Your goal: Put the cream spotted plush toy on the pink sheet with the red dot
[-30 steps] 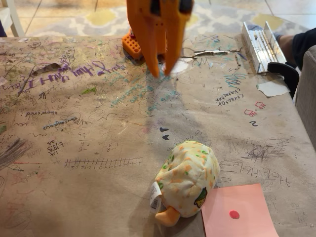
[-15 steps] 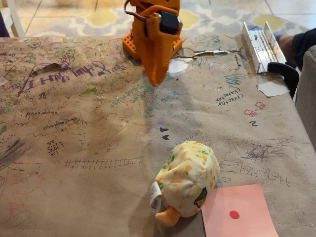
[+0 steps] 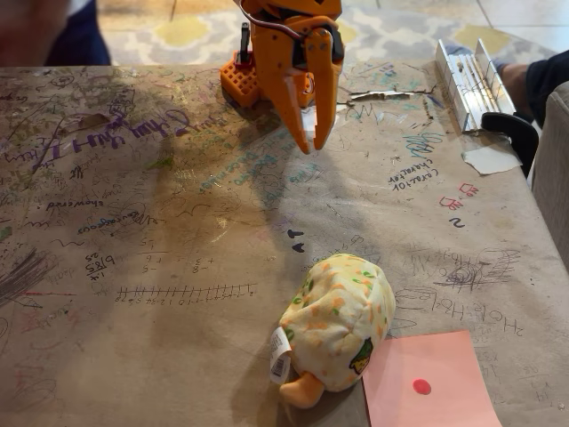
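In the fixed view the orange claw (image 3: 314,138) hangs released and empty above the far part of the table (image 3: 133,267), its two fingers pointing down with a narrow gap between them, well apart from the plush (image 3: 336,322). The plush lies near the front edge, just beside the pink sheet (image 3: 436,382) and touching or slightly covering its left edge, with the red dot (image 3: 421,386) bare. I judge the step is the approach: next the claw must reach forward, come down over the plush and grip it.
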